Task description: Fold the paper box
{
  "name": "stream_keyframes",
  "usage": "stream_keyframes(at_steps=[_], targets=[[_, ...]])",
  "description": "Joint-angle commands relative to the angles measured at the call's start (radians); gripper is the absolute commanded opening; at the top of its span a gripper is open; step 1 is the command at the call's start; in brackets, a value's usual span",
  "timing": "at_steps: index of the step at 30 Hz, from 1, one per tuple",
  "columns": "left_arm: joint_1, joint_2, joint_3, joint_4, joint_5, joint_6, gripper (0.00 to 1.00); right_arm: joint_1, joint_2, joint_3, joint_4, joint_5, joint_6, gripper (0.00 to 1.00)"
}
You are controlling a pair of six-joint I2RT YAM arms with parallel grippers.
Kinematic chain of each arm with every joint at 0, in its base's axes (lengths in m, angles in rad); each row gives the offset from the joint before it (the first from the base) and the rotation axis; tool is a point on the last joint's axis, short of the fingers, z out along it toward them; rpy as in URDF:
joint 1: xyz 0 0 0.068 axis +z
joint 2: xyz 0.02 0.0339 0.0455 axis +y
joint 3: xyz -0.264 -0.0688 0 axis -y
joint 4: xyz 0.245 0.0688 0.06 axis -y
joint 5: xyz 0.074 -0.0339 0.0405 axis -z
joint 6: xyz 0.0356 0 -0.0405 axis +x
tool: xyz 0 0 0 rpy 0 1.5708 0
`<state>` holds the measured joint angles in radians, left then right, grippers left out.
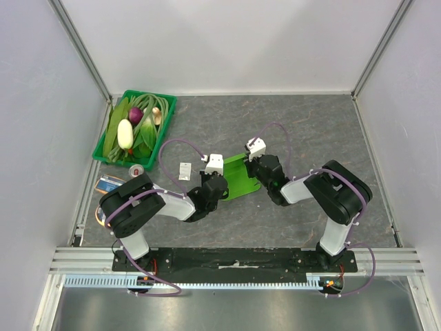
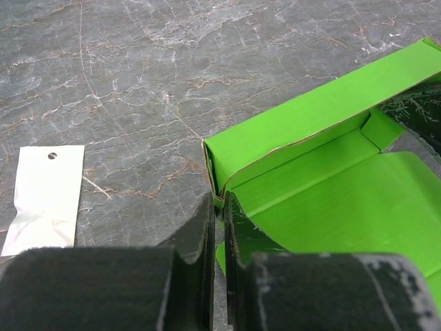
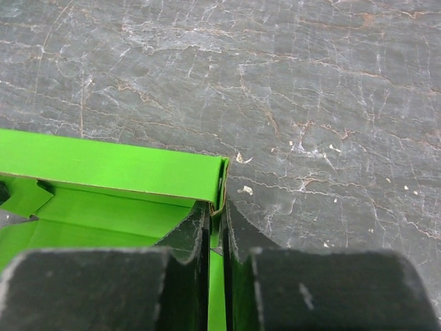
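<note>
The paper box (image 1: 242, 178) is a lime-green card lying mid-table between my two arms, partly folded, with a long back wall standing up (image 2: 324, 117). My left gripper (image 2: 220, 207) is shut on the left end of that wall, where doubled card shows between the jaws. In the top view the left gripper (image 1: 224, 185) sits at the box's left edge. My right gripper (image 3: 218, 207) is shut on the wall's right corner (image 3: 222, 181), and in the top view the right gripper (image 1: 260, 174) is at the box's right edge. The box's floor (image 3: 89, 217) lies open inside.
A green crate (image 1: 169, 109) of vegetables stands at the back left. A small white packet (image 1: 185, 171) lies on the grey table left of the box, and the same packet (image 2: 45, 196) shows in the left wrist view. A small round tin (image 1: 136, 169) and a blue item (image 1: 110, 185) lie below the crate.
</note>
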<state>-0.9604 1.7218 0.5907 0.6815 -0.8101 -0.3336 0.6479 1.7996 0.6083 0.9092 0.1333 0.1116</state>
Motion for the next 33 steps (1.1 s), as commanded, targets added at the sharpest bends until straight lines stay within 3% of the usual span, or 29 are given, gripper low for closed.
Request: stream_keyframes(at_steps=[1, 2, 5, 7, 10, 13, 18, 21, 23, 29, 33], targets=[[-0.005, 0.002, 0.006, 0.01, 0.0, 0.001, 0.02, 0.025, 0.009, 0.024, -0.018, 0.04, 0.023, 0.04], [-0.005, 0.001, 0.004, 0.01, 0.0, 0.001, 0.02, 0.035, 0.026, 0.039, -0.016, 0.064, 0.022, 0.0], [-0.005, 0.002, 0.006, 0.009, -0.001, 0.001, 0.02, 0.099, 0.05, 0.074, -0.033, 0.254, 0.04, 0.0], [-0.005, 0.002, 0.006, 0.009, -0.003, -0.005, 0.02, 0.18, 0.069, 0.084, -0.039, 0.55, 0.091, 0.0], [-0.005, 0.005, 0.011, -0.003, -0.003, -0.015, 0.02, 0.292, 0.095, 0.152, -0.193, 0.982, 0.227, 0.0], [-0.005, 0.004, 0.009, -0.008, -0.004, -0.024, 0.02, 0.3, 0.119, 0.18, -0.352, 1.106, 0.413, 0.0], [-0.005, 0.005, 0.011, -0.011, 0.006, -0.035, 0.02, 0.302, 0.119, 0.194, -0.434, 1.114, 0.467, 0.0], [-0.005, 0.01, 0.014, -0.013, 0.006, -0.033, 0.02, 0.3, 0.113, 0.171, -0.36, 1.056, 0.419, 0.0], [-0.006, 0.012, 0.014, -0.013, 0.003, -0.033, 0.02, 0.297, 0.089, 0.107, -0.223, 0.954, 0.34, 0.0], [-0.005, 0.015, 0.014, -0.014, 0.002, -0.031, 0.02, 0.239, -0.047, -0.042, -0.128, 0.668, 0.292, 0.34], [-0.006, 0.012, 0.014, -0.013, 0.0, -0.028, 0.02, 0.184, -0.156, -0.1, -0.176, 0.427, 0.26, 0.48]])
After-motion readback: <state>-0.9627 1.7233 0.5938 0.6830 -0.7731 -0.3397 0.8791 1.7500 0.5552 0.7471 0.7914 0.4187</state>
